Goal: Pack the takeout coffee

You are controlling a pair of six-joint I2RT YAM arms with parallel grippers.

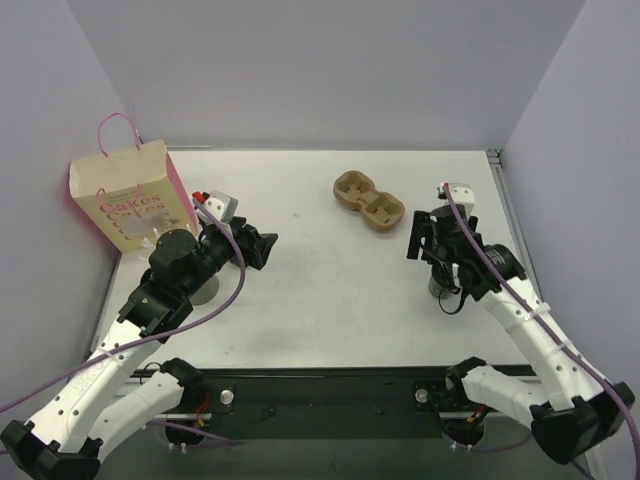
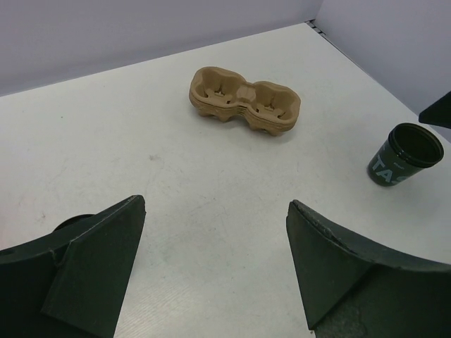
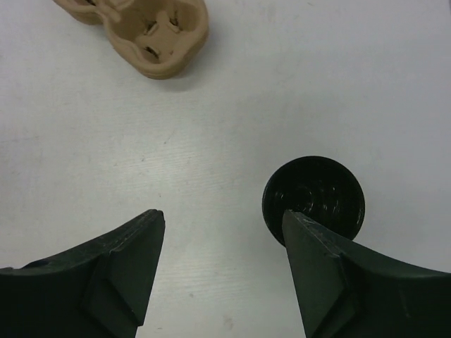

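Observation:
A greyish cup (image 1: 207, 289), probably the takeout coffee, stands under my left arm and is mostly hidden by it. In the left wrist view only a dark rounded edge (image 2: 73, 222) shows behind the left finger. My left gripper (image 1: 262, 247) (image 2: 217, 203) is open over bare table and points right, toward the middle. My right gripper (image 1: 425, 245) (image 3: 223, 213) is open too, pointing down. Its right finger overlaps the rim of a dark lidless cup (image 3: 313, 196) (image 1: 440, 287) (image 2: 405, 155) in that view. Nothing sits between either pair of fingers.
A pink and tan paper bag (image 1: 130, 195) with handles stands upright at the far left by the wall. A brown two-cup carrier (image 1: 368, 200) (image 2: 243, 102) (image 3: 151, 35) lies at the back centre. Walls close in the table on the left, back and right.

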